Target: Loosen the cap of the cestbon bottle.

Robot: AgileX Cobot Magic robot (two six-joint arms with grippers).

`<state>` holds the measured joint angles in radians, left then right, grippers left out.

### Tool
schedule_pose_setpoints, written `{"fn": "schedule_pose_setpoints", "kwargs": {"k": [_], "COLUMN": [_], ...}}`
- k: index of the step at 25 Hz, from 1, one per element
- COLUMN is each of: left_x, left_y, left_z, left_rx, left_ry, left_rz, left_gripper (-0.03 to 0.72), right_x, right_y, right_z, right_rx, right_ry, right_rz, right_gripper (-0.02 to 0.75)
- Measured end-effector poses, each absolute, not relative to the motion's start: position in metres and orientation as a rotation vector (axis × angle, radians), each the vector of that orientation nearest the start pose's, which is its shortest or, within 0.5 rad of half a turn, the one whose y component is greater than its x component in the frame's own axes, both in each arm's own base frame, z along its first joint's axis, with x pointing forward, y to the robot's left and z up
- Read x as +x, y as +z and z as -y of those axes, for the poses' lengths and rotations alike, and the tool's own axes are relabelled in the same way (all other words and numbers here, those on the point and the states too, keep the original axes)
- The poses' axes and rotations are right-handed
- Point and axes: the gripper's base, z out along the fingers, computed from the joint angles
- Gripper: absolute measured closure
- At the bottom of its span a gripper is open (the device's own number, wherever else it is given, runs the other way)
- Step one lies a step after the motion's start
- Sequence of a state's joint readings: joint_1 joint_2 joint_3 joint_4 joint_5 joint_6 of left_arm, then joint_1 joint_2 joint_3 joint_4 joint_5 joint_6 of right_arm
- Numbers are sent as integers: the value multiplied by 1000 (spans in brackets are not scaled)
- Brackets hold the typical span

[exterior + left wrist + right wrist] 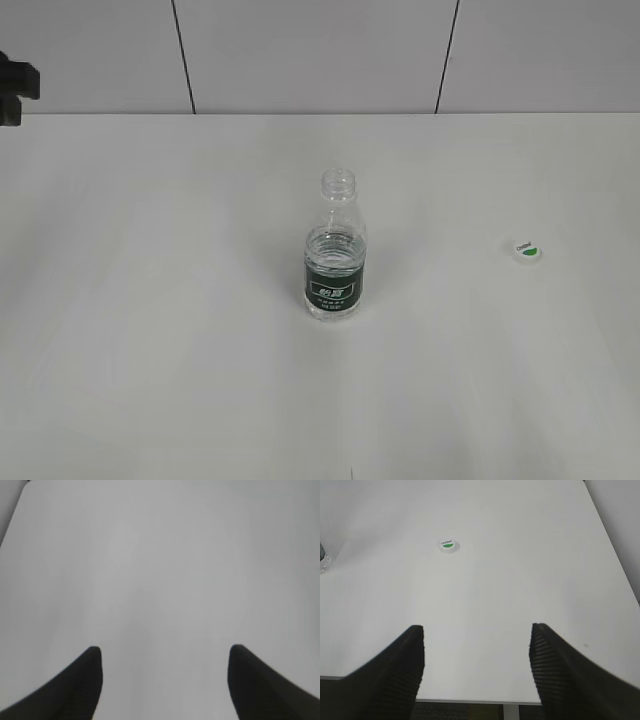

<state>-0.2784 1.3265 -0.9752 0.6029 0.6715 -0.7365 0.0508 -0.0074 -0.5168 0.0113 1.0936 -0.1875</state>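
The cap [527,250] is already off the bottle [333,262]. It lies flat on the white counter [150,350], green mark up, well apart from the bottle and to its right in the exterior view. The bottle stands upright near the middle of the counter with its threaded neck bare and open. Judged from this, the loosening is done and more: the cap is not merely slack but fully removed and set down. Nothing of the task appears to be left, unless the arms are to pull back further.

Neither arm shows near the bottle in the exterior view; only a dark piece of hardware [15,88] sits at the far left edge, and what it is I cannot tell.

The left end effector [165,652] stands wide and holds nothing. Its view shows only bare counter between and beyond the fingers; neither bottle nor cap is in sight there.

The right end effector [477,632] also stands wide and empty, hanging over the near edge of the counter. In the right wrist view the cap lies well ahead of it and slightly left of the gap between the fingers, untouched. A sliver of the bottle shows at the far left edge of that view, further off still.
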Motion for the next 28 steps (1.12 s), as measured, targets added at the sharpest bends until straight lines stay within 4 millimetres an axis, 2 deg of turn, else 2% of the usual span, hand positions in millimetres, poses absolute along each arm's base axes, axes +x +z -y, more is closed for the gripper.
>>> {"fn": "schedule_pose_setpoints", "kwargs": {"k": [9, 17, 23, 28], "left_x": [232, 219, 210, 198], "left_y": [313, 317, 325, 336], "left_z": [54, 49, 50, 43], "left_rx": [95, 123, 161, 173], "left_ry": [-25, 10, -127, -165], "left_rz": [-2519, -2572, -2549, -2501], "left_gripper": [208, 208, 208, 208], "right_x": [-9, -9, -9, -9], "right_y": [279, 279, 279, 279], "right_z": [0, 0, 0, 0], "right_rx": [-245, -245, -245, -245], "right_ry": [-71, -71, -71, -71], "right_rz": [-2039, -2039, -2039, -2039], "right_gripper": [234, 234, 234, 234]}}
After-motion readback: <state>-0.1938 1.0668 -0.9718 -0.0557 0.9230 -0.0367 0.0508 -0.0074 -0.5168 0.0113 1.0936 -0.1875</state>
